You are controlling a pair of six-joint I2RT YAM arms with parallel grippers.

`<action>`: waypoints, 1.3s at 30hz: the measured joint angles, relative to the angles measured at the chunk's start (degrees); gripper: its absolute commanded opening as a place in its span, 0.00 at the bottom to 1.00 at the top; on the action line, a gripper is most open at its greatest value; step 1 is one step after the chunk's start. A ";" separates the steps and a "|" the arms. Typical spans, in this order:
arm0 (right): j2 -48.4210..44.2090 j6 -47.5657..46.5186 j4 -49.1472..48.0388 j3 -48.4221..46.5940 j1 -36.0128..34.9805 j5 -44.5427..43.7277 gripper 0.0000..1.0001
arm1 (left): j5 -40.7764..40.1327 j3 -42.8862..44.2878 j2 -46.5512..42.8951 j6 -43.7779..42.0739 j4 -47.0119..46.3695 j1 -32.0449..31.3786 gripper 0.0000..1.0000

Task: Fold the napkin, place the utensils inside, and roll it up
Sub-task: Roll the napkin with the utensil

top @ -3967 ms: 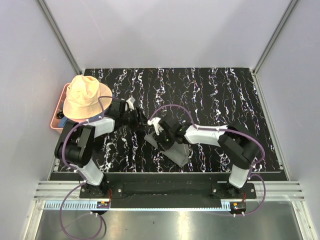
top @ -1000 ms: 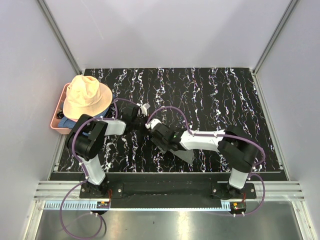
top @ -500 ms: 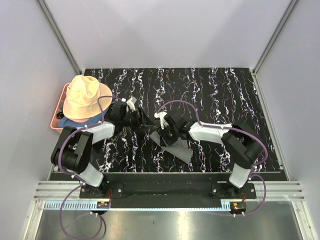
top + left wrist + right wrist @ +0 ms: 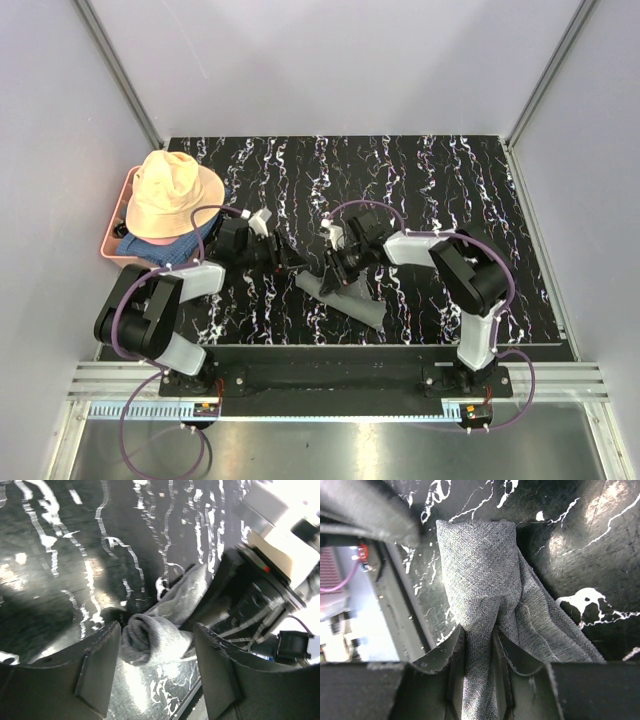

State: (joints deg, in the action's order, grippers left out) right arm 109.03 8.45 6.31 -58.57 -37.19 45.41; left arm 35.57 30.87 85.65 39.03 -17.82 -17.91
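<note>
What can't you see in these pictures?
- The spoon and other utensil: not visible in any view; whether the rolled napkin hides them, cannot tell.
- Napkin's lower end: right wrist view, cut off by the bottom edge below the right gripper pinching it.
- Pink tray: top view, mostly under the hat.

No legible text, label or number appears anywhere.

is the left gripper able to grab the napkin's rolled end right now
Probably yes: the left gripper is open, and the rolled end of the napkin lies between its fingers, nothing blocking.
</note>
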 measured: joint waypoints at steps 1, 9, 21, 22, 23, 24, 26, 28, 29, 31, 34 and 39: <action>0.63 0.00 0.00 -0.31 0.61 1.49 0.30 | 0.52 -0.02 0.00 -0.02 -0.61 -0.13 0.60; 4.90 -0.04 -0.09 -1.97 4.94 10.99 0.29 | 3.19 -0.52 1.25 0.02 -4.37 -3.19 0.58; 8.15 0.42 0.96 -4.57 7.32 15.72 0.56 | 3.67 1.33 9.05 1.62 -5.97 -5.07 0.00; 7.85 0.57 1.18 -4.83 7.37 14.93 0.58 | 3.63 1.60 9.20 1.79 -5.77 -5.07 0.00; 7.17 0.59 1.36 -4.87 7.39 13.16 0.60 | 3.61 2.12 9.35 1.79 -5.18 -5.09 0.00; 6.51 0.61 1.73 -4.87 7.43 11.91 0.63 | 3.52 2.56 9.44 1.77 -4.57 -5.11 0.00; 3.93 0.61 3.02 -4.83 7.43 7.91 0.66 | 3.32 4.24 9.79 1.53 -2.19 -5.25 0.00; 0.00 0.39 3.98 -4.74 7.21 2.86 0.69 | 3.04 6.10 10.34 1.07 0.37 -5.29 0.00; -2.62 0.00 4.46 -4.59 6.99 -0.52 0.70 | 2.86 6.97 10.56 0.85 1.68 -5.29 0.00; -8.11 -1.20 5.11 -4.07 5.66 -7.61 0.71 | 2.58 8.59 10.97 0.31 4.24 -5.33 0.00; -14.80 -3.15 5.60 -3.37 0.22 -19.12 0.72 | 2.12 10.97 11.63 -0.39 8.52 -5.40 0.00; -17.00 -5.53 6.58 -2.54 -10.54 -32.74 0.72 | 1.92 14.32 13.22 -1.05 13.66 -5.38 0.00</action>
State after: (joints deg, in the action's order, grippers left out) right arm 92.03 2.92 12.88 -61.10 -47.72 12.67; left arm 37.50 45.19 98.87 37.98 -4.16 -23.29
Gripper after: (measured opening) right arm 0.714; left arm 0.038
